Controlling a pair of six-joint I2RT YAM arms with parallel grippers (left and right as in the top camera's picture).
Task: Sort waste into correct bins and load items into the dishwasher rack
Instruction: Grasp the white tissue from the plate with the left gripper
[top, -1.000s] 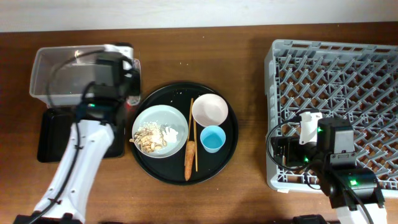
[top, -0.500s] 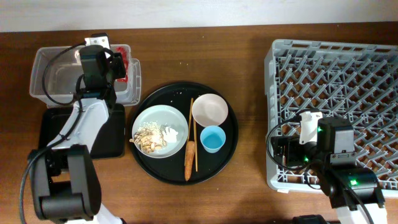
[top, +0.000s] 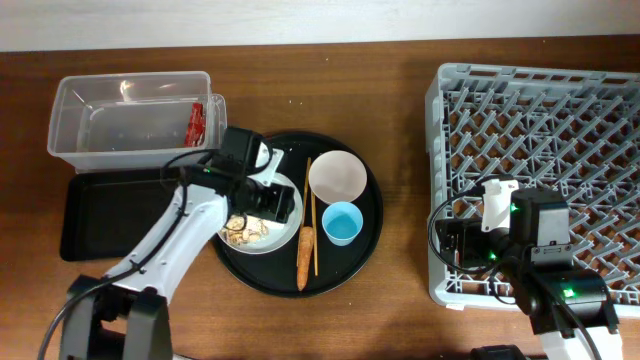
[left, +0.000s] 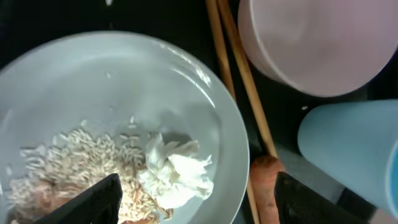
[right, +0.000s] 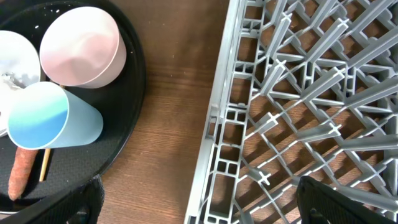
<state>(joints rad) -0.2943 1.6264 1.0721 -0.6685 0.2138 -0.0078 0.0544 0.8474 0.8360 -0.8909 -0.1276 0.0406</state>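
- Left wrist view: left gripper (left: 198, 186) spread wide above the paper scrap (left: 177, 174) on the plate (left: 74, 81).
- Closing low may scoop food scraps (left: 81, 162) too.
- Wide too, right gripper (right: 199, 193) hangs over the dishwasher rack (right: 298, 93) edge.

Overhead, the left arm (top: 185, 228) hides most of the plate (top: 262, 245). Far right of the plate, the rack (top: 540, 130) runs past the edge.

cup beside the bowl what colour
The cup is light blue, clearest in the right wrist view.
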